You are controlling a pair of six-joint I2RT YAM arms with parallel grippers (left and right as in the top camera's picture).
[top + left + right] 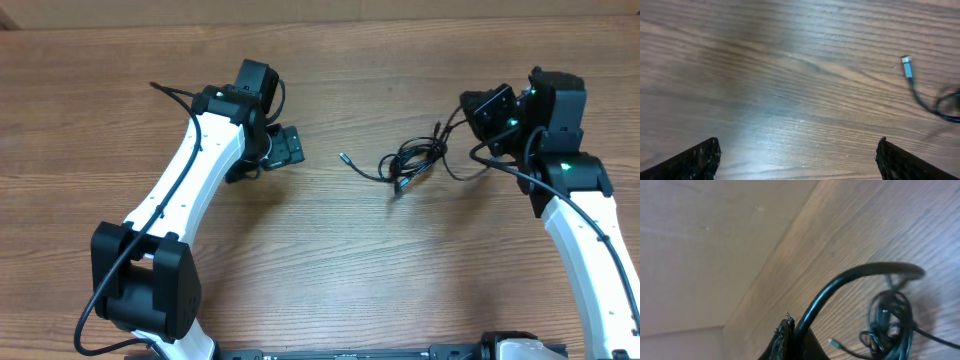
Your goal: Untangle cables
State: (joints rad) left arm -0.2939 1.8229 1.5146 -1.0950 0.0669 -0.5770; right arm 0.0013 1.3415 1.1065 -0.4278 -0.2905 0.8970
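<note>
The cables [410, 162] lie knotted in a small black bundle on the wooden table, between the two arms. One loose strand ends in a silvery-blue plug [344, 156] pointing left, also seen in the left wrist view as the plug [907, 66] at the right. My left gripper [296, 146] stands open to the left of that plug, with nothing between its fingers [696, 159]. My right gripper [792, 326] is shut on one black cable strand [852, 285], which arcs over to the knotted bundle [890, 322]. In the overhead view the right gripper [480, 112] sits up and to the right of the bundle.
The table [330, 260] is brown wood grain. Its far edge meets a pale wall [700, 240] just behind the right gripper. The thicker black arm cables [505, 165] loop beside the right arm, close to the bundle.
</note>
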